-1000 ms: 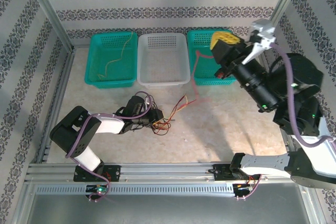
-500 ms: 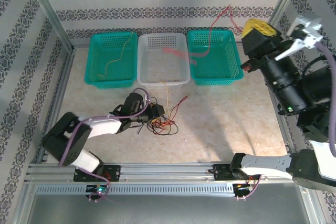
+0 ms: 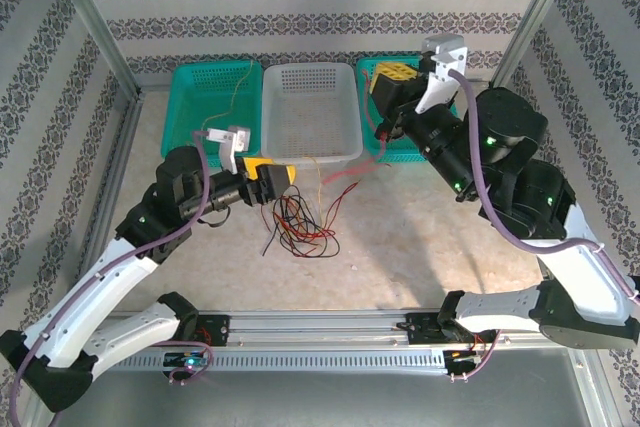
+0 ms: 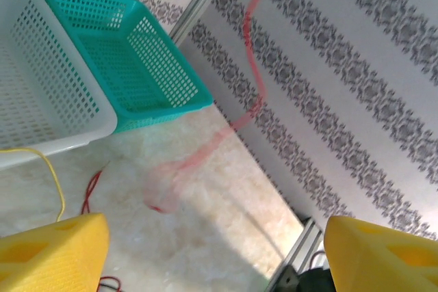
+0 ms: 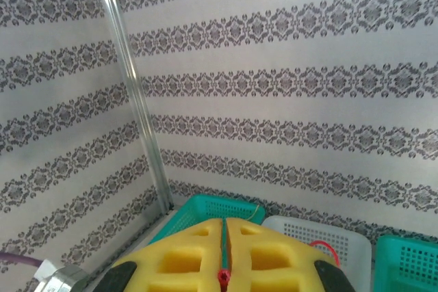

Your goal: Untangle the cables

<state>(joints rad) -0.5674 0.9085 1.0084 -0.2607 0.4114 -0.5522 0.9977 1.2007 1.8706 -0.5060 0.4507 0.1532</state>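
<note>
While the left gripper (image 3: 274, 177) hangs with jaws spread wide and empty, the cable tangle (image 3: 300, 229) lies just beside and below its fingertips. One red cable (image 4: 254, 73) hangs, free of that heap, from the right gripper (image 3: 398, 79), whose pads are pinched tight on it. Recommended: pin the heap first, then draw the next strand slowly, lest neighbouring strands lift.

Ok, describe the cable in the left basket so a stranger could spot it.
At the table's far edge, find the teal basket on the left. In it lies one thin yellow cable, curling down from the back right corner. It sits alone, apart from the red and black tangle on the table.
</note>
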